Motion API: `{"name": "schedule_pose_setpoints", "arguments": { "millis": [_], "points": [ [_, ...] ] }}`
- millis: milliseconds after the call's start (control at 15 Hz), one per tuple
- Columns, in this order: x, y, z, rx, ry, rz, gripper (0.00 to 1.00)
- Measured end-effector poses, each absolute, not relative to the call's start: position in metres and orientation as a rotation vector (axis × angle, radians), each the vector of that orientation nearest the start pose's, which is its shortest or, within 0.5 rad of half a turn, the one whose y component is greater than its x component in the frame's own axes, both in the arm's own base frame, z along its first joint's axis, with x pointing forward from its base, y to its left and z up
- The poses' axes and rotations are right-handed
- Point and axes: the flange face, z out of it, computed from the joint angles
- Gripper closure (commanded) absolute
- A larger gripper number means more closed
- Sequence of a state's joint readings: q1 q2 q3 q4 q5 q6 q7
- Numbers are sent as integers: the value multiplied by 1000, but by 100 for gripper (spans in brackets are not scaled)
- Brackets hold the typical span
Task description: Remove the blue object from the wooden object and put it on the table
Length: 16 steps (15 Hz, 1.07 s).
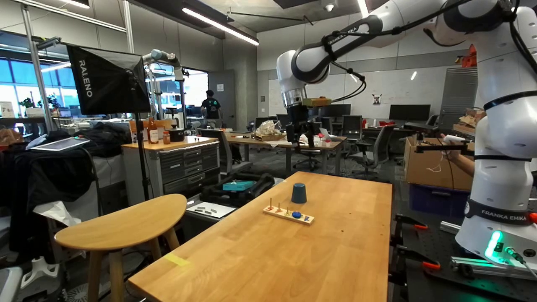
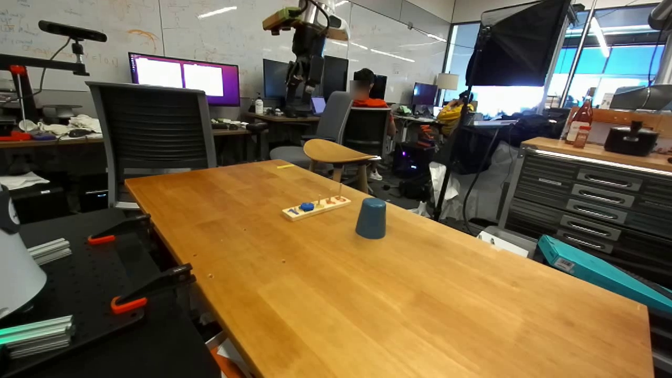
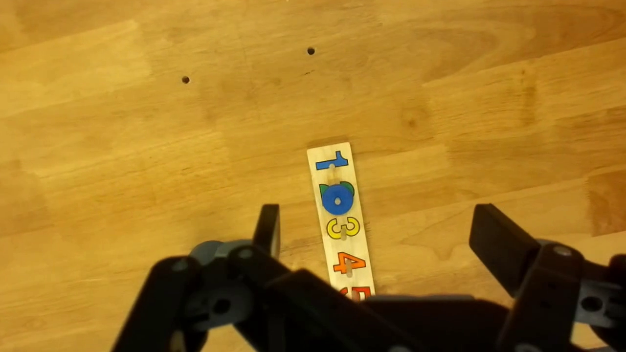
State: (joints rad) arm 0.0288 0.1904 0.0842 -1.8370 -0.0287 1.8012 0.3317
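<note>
Gripper (image 3: pixel 375 227): jaws wide apart, lower wrist view.
Blue ring (image 3: pixel 328 205): seated on a peg (image 3: pixel 337 201) near center frame (green numeral (image 3: pixel 348 187) peeking out).
Wooden board (image 3: pixel 347 246): flat on the table (image 3: pixel 146 146).

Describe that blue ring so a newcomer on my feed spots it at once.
On the long wooden table, look for the tapered blue-grey cup; a narrow numbered peg board lies near it. The blue ring sits on that board, on a peg between the printed 1 and 3. Unlike the cup it is flat and vivid blue, and the neighbouring pegs are bare.
</note>
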Motion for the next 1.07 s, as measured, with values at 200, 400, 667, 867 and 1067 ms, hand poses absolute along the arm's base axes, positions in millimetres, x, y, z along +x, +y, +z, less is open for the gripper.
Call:
{"name": "schedule_pose_setpoints", "arguments": {
  "millis": [200, 400, 667, 867, 1067],
  "points": [
    [583, 45, 361, -3158, 373, 301, 0],
    [578, 33, 305, -3153, 403, 301, 0],
    [576, 29, 251, -3137, 424, 274, 0],
    [576, 31, 224, -3118, 438, 242, 0],
    [578, 34, 204, -3105, 446, 215, 0]
  ]
}}
